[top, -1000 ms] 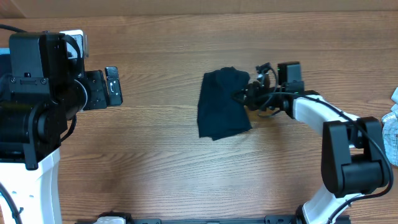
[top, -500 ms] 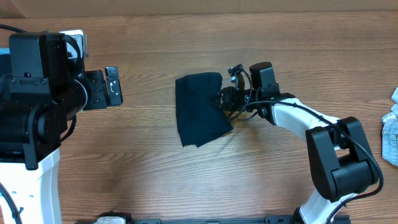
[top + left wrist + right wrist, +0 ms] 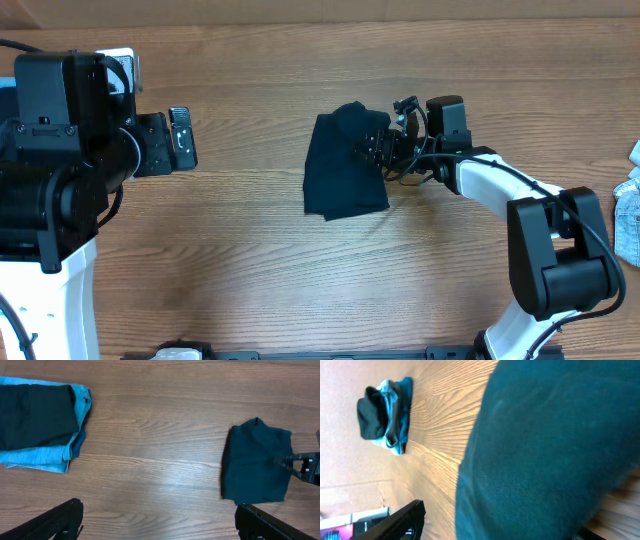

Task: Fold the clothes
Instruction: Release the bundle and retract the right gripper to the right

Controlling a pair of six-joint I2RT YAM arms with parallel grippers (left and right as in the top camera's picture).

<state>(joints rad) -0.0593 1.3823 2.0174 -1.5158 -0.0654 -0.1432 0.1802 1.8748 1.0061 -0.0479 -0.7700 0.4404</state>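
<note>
The clothes here are chiefly a dark navy shirt (image 3: 345, 168), folded into a rough rectangle at the table's middle; it also shows in the left wrist view (image 3: 255, 467). My right gripper (image 3: 375, 152) lies low over the shirt's right edge. In the right wrist view its fingers stand wide apart, and the shirt (image 3: 555, 455) fills the space between them. A strip of bare wood shows between the left finger (image 3: 395, 522) and the cloth. My left gripper (image 3: 183, 140) hangs open at the far left, well away from the shirt, with nothing between its fingers (image 3: 55, 520).
A folded stack (image 3: 40, 425), a dark piece on light blue ones, lies on the table's left side and shows far off in the right wrist view (image 3: 385, 415). Light blue denim (image 3: 628, 215) sits at the right edge. The left arm's bulk (image 3: 60, 170) covers the left side.
The right gripper dragged the shirt left, then brought it partway back right. Its jaws have since come apart. The left arm has not moved.
</note>
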